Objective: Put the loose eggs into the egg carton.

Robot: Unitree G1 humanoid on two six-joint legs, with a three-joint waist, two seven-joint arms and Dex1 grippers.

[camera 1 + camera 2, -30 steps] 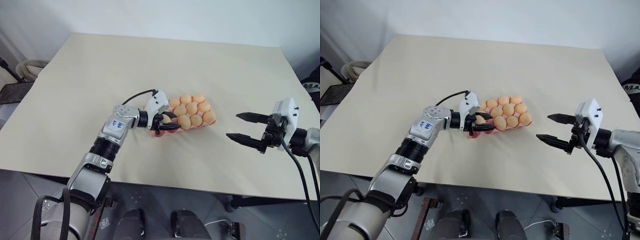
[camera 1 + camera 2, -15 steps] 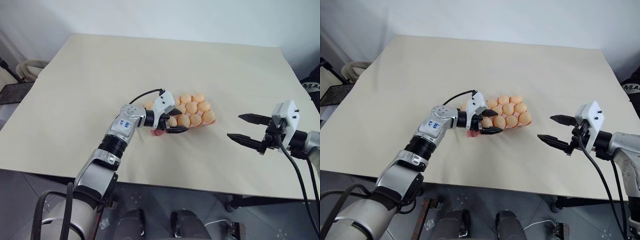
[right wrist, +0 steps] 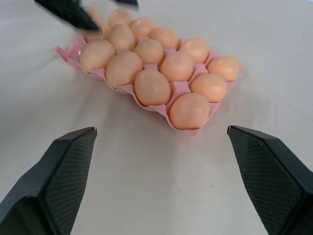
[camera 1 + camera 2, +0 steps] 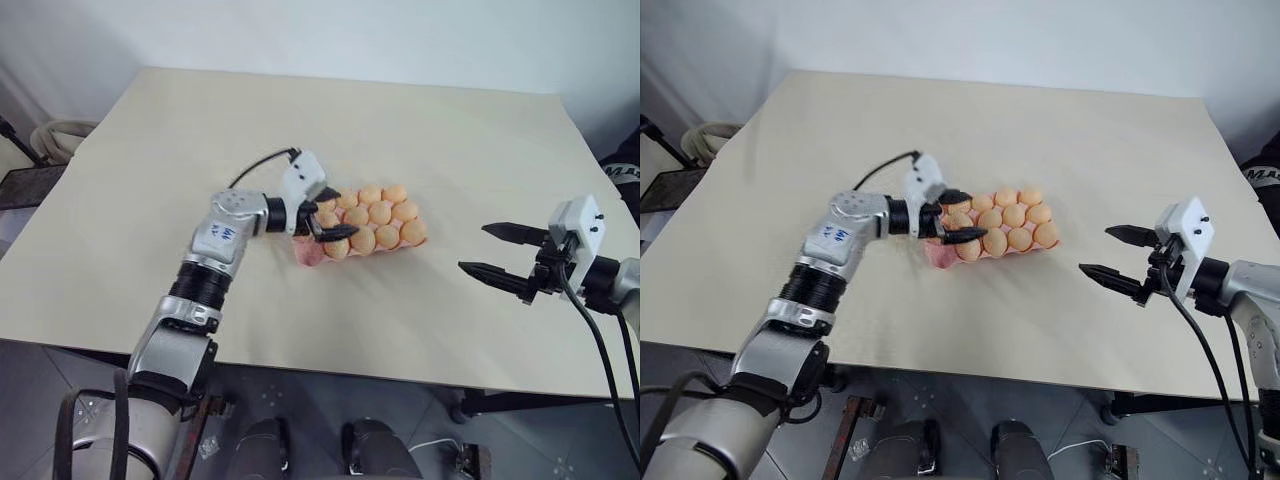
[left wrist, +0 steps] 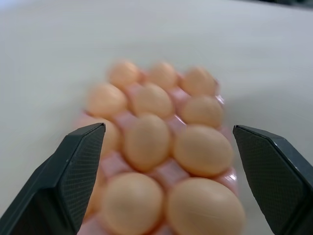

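Pink egg carton (image 3: pixel 178 89) nearly full of peach eggs (image 3: pixel 152 87)

Bare table (image 4: pixel 420 130) all round egg carton (image 4: pixel 312 252); left tool (image 4: pixel 325 217) above it.

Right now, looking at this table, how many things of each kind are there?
Eggs in the carton: at least 13 (the left gripper covers part of the left end)
Pink egg carton: 1
Grippers: 2, the left gripper and the right gripper, both open
Total: at least 16
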